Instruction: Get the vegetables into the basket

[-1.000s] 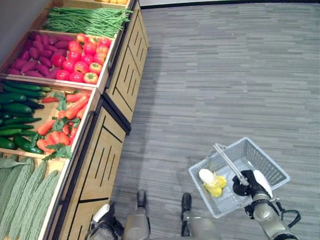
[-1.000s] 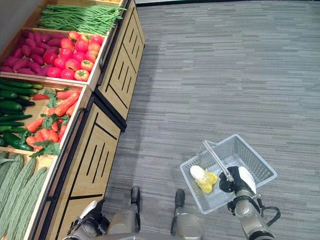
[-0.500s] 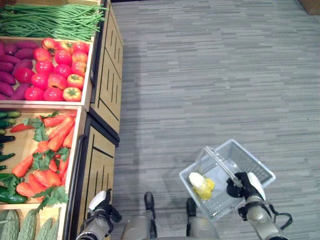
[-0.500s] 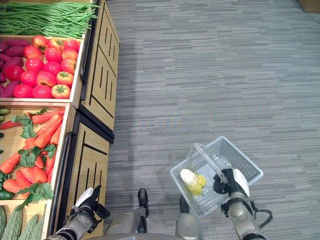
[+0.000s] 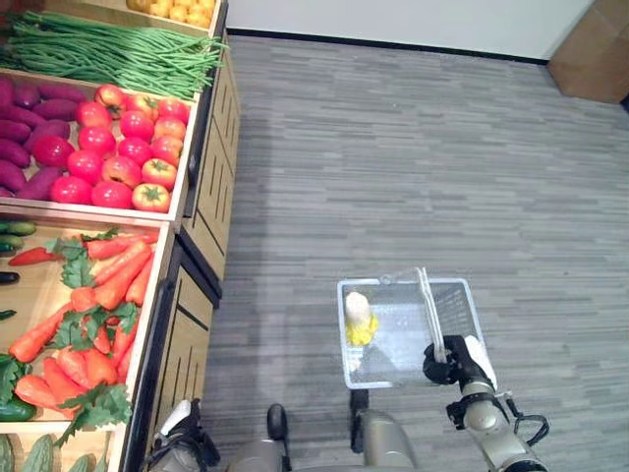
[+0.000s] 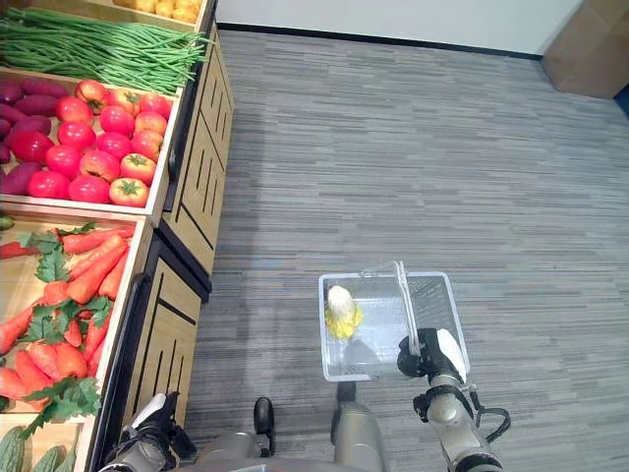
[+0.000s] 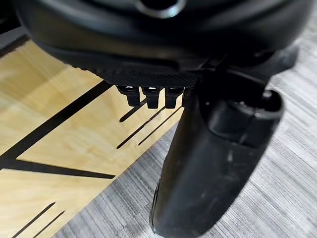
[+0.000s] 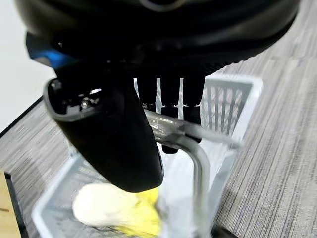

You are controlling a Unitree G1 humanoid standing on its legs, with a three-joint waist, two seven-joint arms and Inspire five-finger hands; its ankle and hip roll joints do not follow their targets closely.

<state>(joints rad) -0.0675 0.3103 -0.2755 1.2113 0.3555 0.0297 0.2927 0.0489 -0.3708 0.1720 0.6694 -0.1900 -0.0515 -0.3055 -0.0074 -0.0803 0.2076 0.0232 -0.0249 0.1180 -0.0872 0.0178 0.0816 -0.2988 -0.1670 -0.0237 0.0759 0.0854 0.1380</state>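
A clear plastic basket (image 5: 393,286) hangs over the grey floor from my right hand (image 5: 454,362), which is shut on its handle (image 8: 193,139). Inside it lies one yellow-and-white leafy vegetable (image 5: 360,318), also seen past the fingers (image 8: 114,208). To the left, wooden bins hold green beans (image 5: 108,54), tomatoes (image 5: 128,157), purple sweet potatoes (image 5: 25,138) and carrots (image 5: 98,295). My left hand (image 5: 179,433) hangs low beside the stand's cabinet front with relaxed fingers (image 7: 148,94) and holds nothing.
The wooden stand's slatted cabinet fronts (image 5: 208,197) run along the left. Dark cucumbers (image 5: 10,236) and pale green gourds (image 5: 39,454) show at the left edge. A brown box (image 5: 590,59) stands at the far right by the white wall (image 5: 393,20).
The whole view has shifted as the camera moved. The basket has swung in my right hand from a slanted position to square with the view. The left hand stays low.
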